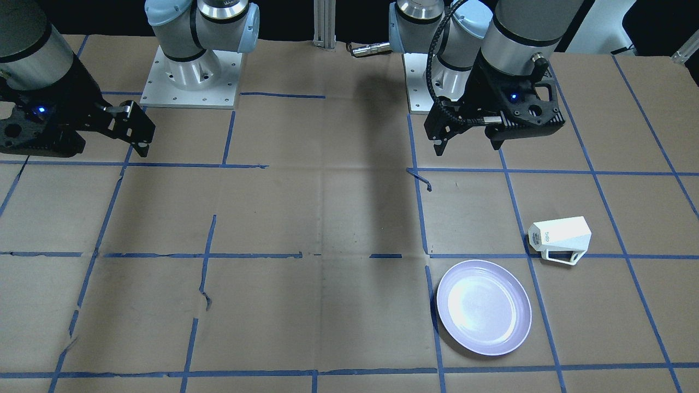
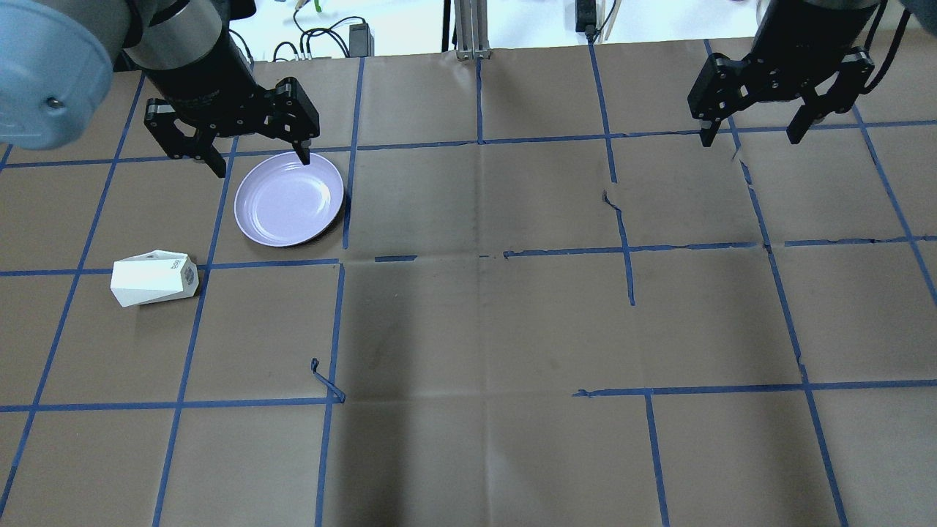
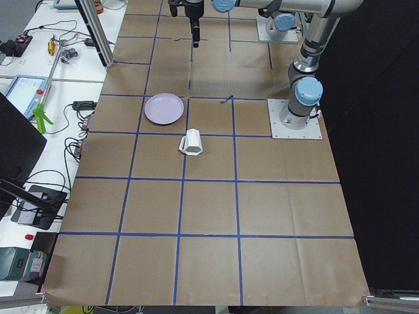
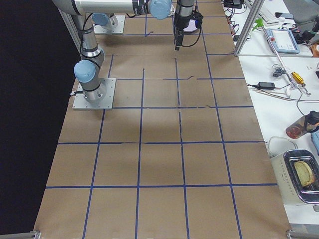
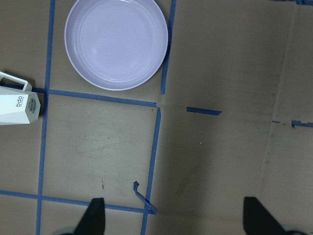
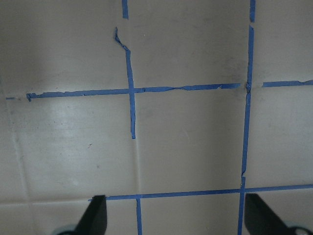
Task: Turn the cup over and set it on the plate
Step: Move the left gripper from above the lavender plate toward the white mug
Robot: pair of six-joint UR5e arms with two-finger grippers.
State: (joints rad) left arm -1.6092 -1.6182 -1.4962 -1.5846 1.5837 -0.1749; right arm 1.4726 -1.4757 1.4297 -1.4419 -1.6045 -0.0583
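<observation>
The white faceted cup (image 2: 154, 278) lies on its side on the brown paper, near the table's left end; it also shows in the front view (image 1: 561, 237) and at the left edge of the left wrist view (image 5: 17, 105). The lavender plate (image 2: 289, 199) sits upright and bare a little way off, also seen in the front view (image 1: 484, 307) and the left wrist view (image 5: 116, 43). My left gripper (image 2: 260, 164) is open and empty, held high over the plate's far edge. My right gripper (image 2: 750, 137) is open and empty, high over the table's right side.
Blue tape lines grid the brown paper. A loose curl of tape (image 2: 326, 380) sticks up near the plate's square. The two arm bases (image 1: 191, 76) stand at the robot's edge of the table. Benches with cables and tools (image 3: 52, 98) line the operators' side.
</observation>
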